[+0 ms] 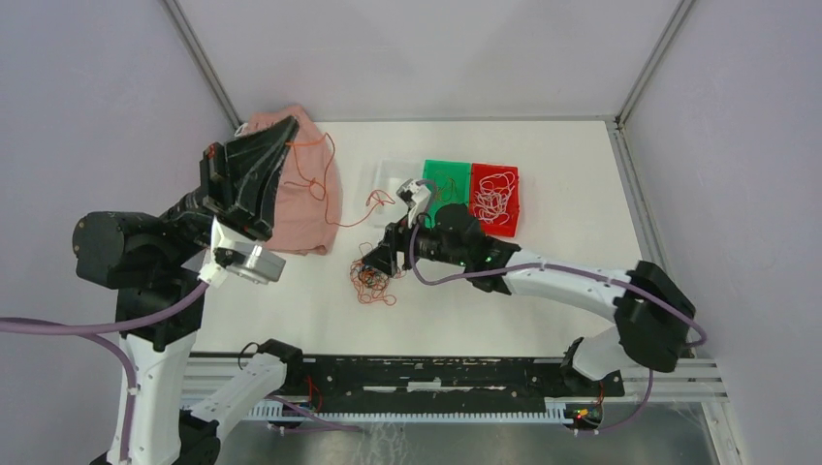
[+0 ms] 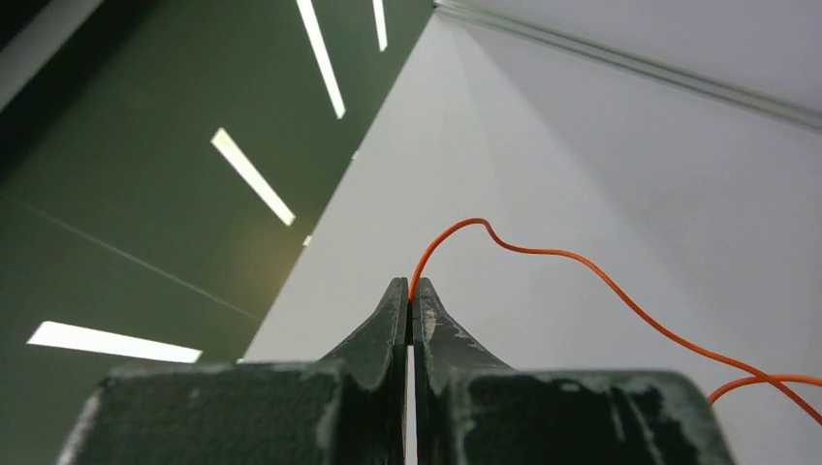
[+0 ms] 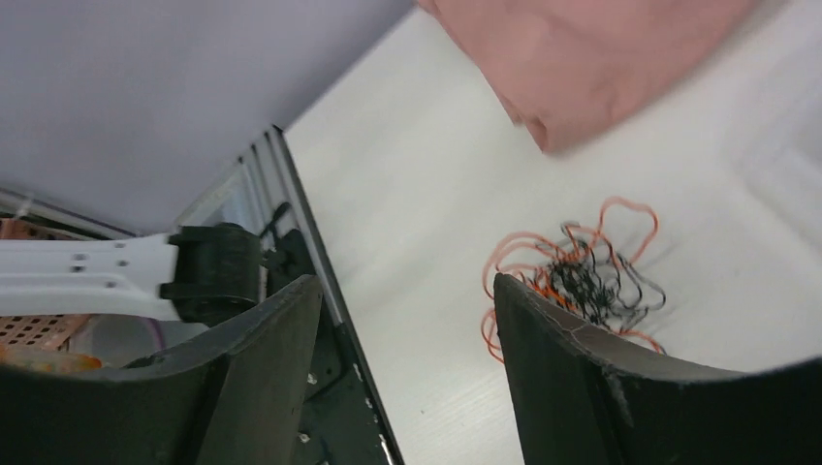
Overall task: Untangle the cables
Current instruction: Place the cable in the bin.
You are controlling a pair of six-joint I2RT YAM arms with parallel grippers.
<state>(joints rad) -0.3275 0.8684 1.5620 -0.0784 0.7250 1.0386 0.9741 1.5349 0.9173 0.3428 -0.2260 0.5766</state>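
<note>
Entry: separating the strands.

The left gripper (image 2: 411, 294) is pinching one orange cable (image 2: 567, 256) between fingers pressed fully together. It is holding it high over the pink cloth (image 1: 310, 208), at the far left of the table. From the fingertips the strand is arcing away and trailing down across the cloth toward the middle of the table. Its long axis is running roughly from the far left toward the centre. Whether its far end is reaching into the clump cannot be told from these views.

The right gripper (image 3: 405, 291) is hovering with its jaws spread wide and nothing between them. The tangle (image 3: 582, 276) of orange and black strands is lying on the bare table just beyond its right finger (not yet between the two). In the top view it is sitting just on the near side of the fingertips.

The right arm is much the nearer to the tangle; the left is well apart from it. Judgement: the next grasp is depending on shifting the open jaws sideways so that they straddle the clump.

Count:
- Grippers: two.
- Lifted orange strand: one.
- Mixed tangle on the table: one.
- Bunch of white cables (image 1: 494, 199), lying in the red tray (image 1: 513, 228): one.
- Trays: three side by side, with a green tray (image 1: 446, 174) and a clear tray (image 1: 393, 174) beside the red.
- Cloth: one.
</note>
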